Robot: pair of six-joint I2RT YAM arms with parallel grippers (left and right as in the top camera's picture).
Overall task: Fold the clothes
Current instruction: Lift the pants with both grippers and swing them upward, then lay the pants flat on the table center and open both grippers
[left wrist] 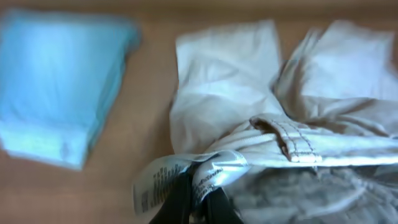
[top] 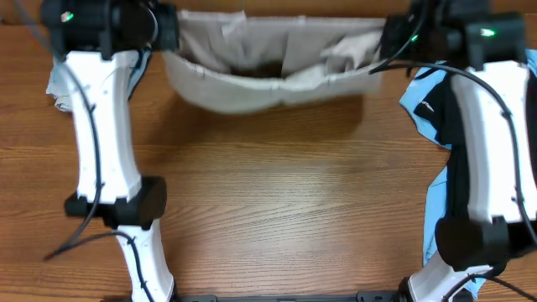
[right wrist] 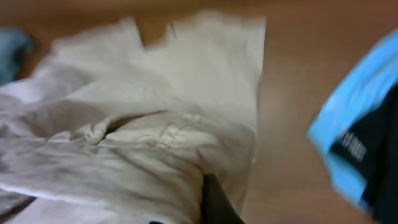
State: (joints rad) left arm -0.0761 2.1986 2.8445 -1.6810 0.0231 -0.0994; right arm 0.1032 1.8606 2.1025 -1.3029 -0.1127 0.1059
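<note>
The clothes [top: 268, 67], a single beige garment, are located at the 12 o'clock edge of the tabletop [top: 277, 201] in the overhead view and are stretched between the two tools. The long axis of the garment runs from 9 o'clock to 3 o'clock. The 9 o'clock end is clamped by the left tool [left wrist: 198, 198], and the 3 o'clock end is clamped by the right tool [right wrist: 213, 199]. Neither arm is nearer, since each tool is seated at its own end. The upper edge is held taut along this axis, while the middle sags toward 6 o'clock and appears to be lifted clear of the wood, as a shadow is cast beneath it. It is judged that the coming move depends on this arrangement: the free leg ends lie toward 12 o'clock from both tools, so any lay-down or fold would be made in that direction. In the left wrist view, the closed fingers are seen pinched on cloth beside a white printed label [left wrist: 158, 183], with a stitched waistband [left wrist: 298, 140] just beyond. The cloth is creased, with pocket linings exposed. A light-blue piece [left wrist: 56, 87] lies well apart at 9 o'clock, and a sky-blue and black top [top: 428, 101] lies near the right arm at 3 o'clock.
</note>
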